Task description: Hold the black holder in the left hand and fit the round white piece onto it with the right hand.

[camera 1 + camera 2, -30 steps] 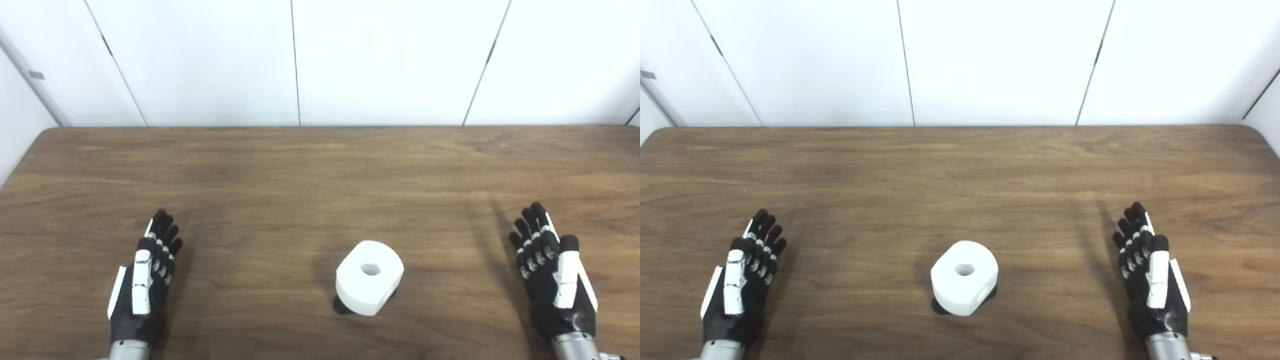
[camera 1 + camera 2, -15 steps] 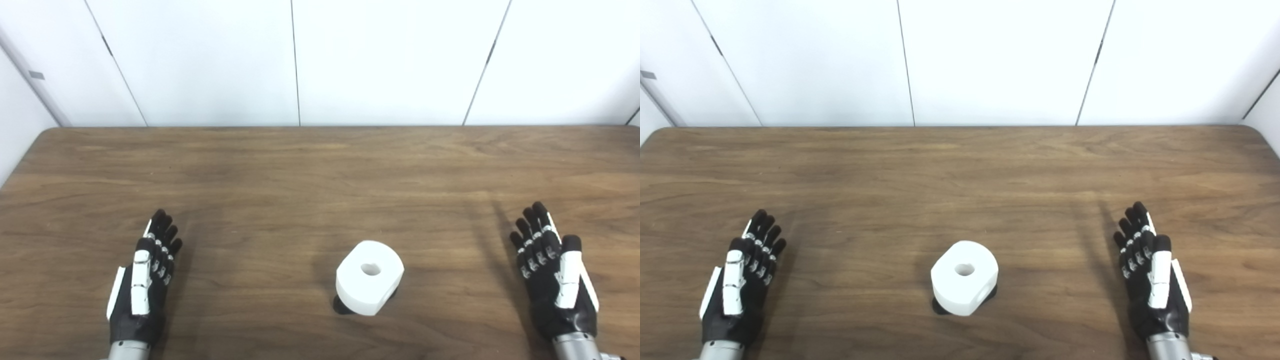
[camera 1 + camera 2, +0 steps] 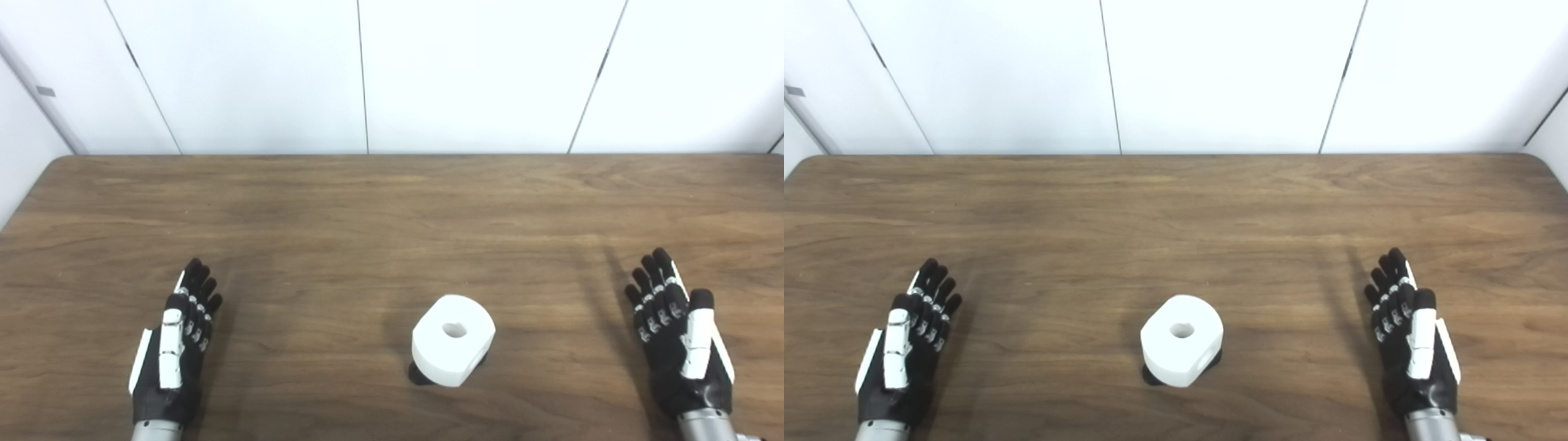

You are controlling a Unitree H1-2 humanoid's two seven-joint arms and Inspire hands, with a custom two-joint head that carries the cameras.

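Here, the white piece (image 3: 452, 340) sits near the table's (image 3: 392, 208) front edge, on what seems to be the black holder (image 3: 419, 375), mostly hidden beneath it. The left hand (image 3: 174, 352) and right hand (image 3: 680, 340) rest well apart on either side, fingers extended, holding nothing.

Wooden table (image 3: 367, 220) against white panelled wall (image 3: 478, 73).
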